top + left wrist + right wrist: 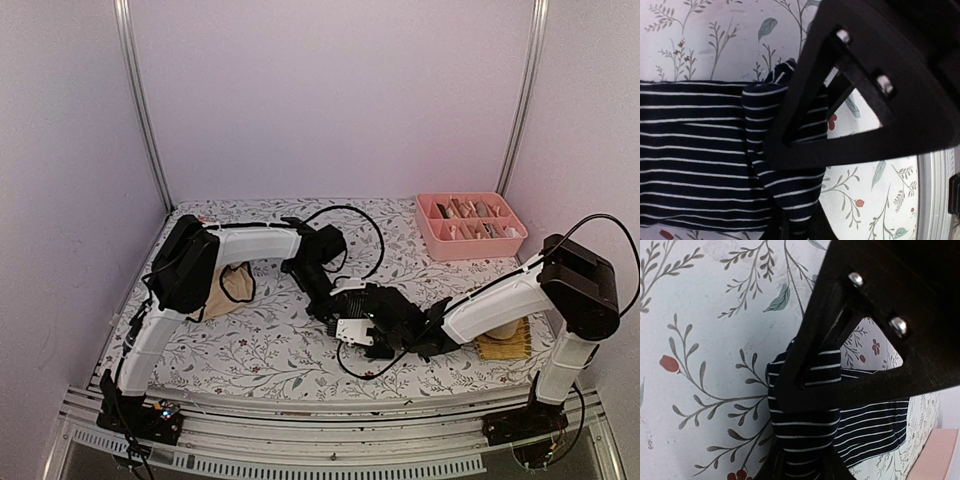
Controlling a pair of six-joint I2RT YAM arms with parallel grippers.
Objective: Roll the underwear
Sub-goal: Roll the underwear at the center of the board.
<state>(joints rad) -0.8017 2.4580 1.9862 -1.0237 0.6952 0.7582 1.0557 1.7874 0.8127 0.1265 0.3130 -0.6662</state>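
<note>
The navy underwear (695,150) with thin pale stripes lies on the flowered table cover, one end bunched up. My left gripper (797,210) is shut on that bunched end. In the right wrist view the same navy underwear (875,425) stretches off to the right, and my right gripper (805,440) is shut on a gathered fold of it. From above, the left gripper (322,300) and right gripper (365,308) meet at the table's middle and hide most of the cloth. The beige underwear (235,285) lies crumpled under the left arm.
A pink compartment tray (470,225) with several small items stands at the back right. A tan woven pad (503,345) lies under the right arm near the front right. A black cable (372,235) loops over the table behind the grippers.
</note>
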